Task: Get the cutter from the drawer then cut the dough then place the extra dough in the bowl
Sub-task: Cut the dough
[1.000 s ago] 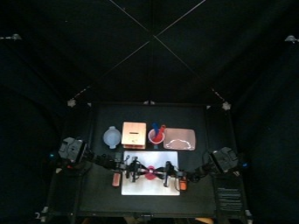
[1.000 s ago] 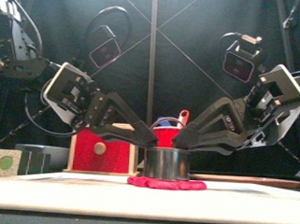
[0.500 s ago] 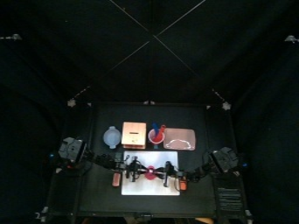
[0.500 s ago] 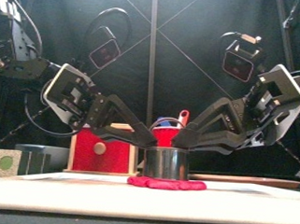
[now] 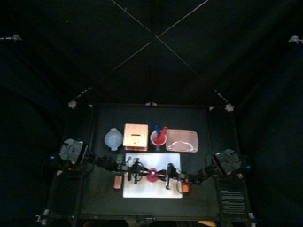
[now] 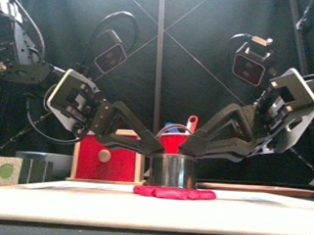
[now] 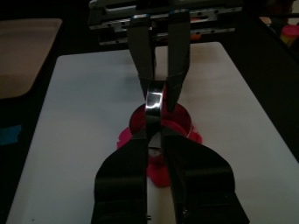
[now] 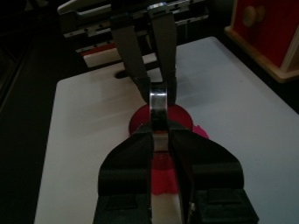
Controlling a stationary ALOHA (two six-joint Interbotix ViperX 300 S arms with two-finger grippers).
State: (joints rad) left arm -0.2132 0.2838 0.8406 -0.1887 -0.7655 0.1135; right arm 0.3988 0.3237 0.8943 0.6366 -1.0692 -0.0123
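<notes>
Barely anything has shifted: the left tool (image 6: 155, 147) and right tool (image 6: 198, 149) have just closed on the cutter (image 6: 174, 170), pressed into the dough (image 6: 173, 193) just beneath them. Cutting is judged underway; next, the cutter should be lifted straight off.

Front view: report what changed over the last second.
Little changed. The left gripper and the right gripper have just shut on the handle of the cutter, which still stands on the red dough on the white board. Beyond that, at most the arms shifted very slightly.
</notes>
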